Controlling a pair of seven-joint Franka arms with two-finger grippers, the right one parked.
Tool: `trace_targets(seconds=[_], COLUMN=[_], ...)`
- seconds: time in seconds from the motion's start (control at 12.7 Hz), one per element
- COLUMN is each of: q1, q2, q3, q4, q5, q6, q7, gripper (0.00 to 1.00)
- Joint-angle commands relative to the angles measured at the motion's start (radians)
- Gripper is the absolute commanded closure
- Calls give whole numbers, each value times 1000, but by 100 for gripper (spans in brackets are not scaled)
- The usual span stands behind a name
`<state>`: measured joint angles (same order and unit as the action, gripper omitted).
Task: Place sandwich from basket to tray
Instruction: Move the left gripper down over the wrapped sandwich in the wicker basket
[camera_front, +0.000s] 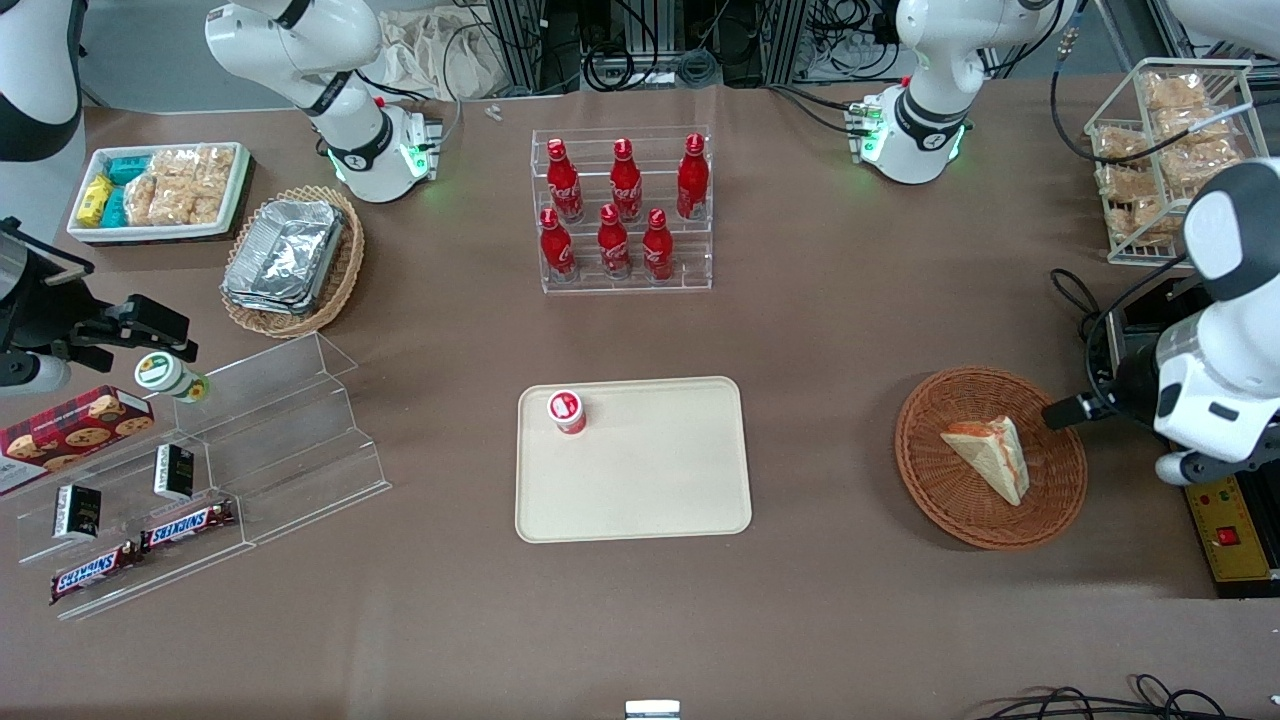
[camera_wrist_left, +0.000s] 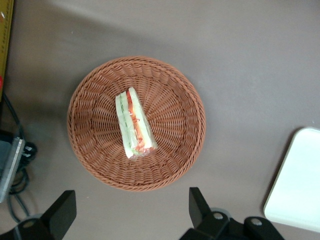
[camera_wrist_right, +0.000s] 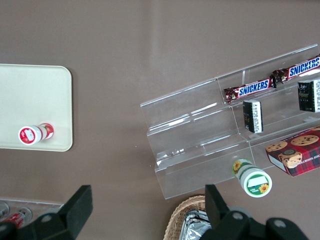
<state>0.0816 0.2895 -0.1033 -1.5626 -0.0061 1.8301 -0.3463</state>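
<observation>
The tray (camera_front: 640, 490) holds only a small red-capped cup (camera_front: 566, 411); the sandwich (camera_wrist_left: 134, 124) lies untouched in the basket (camera_wrist_left: 90, 100), the gripper (camera_wrist_left: 131, 210) hovering above, fingers spread wide and empty. Pickup and transfer remain.

You see the sandwich (camera_front: 990, 455) (camera_wrist_left: 134, 125), a triangular wedge of pale bread with orange-red and green filling showing along one edge, standing on edge near the middle of the round reddish-brown wicker basket (camera_front: 925, 490) (camera_wrist_left: 180, 150). The basket rests on the brown table toward the working arm's end. Well apart from it, your flat beige-cream tray (camera_front: 650, 480) (camera_wrist_left: 300, 185), rectangular with rounded corners and a low rim, sits at mid-table.
</observation>
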Motion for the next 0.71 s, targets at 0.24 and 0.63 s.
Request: trace_targets(seconds=[0.24,0.63], q1=[-2,0], q2=[154,186], q3=[7,7], q4=[-7,-126], q5=[24,66], q6=[121,251], q7=[-164,-229], gripper=[0,0])
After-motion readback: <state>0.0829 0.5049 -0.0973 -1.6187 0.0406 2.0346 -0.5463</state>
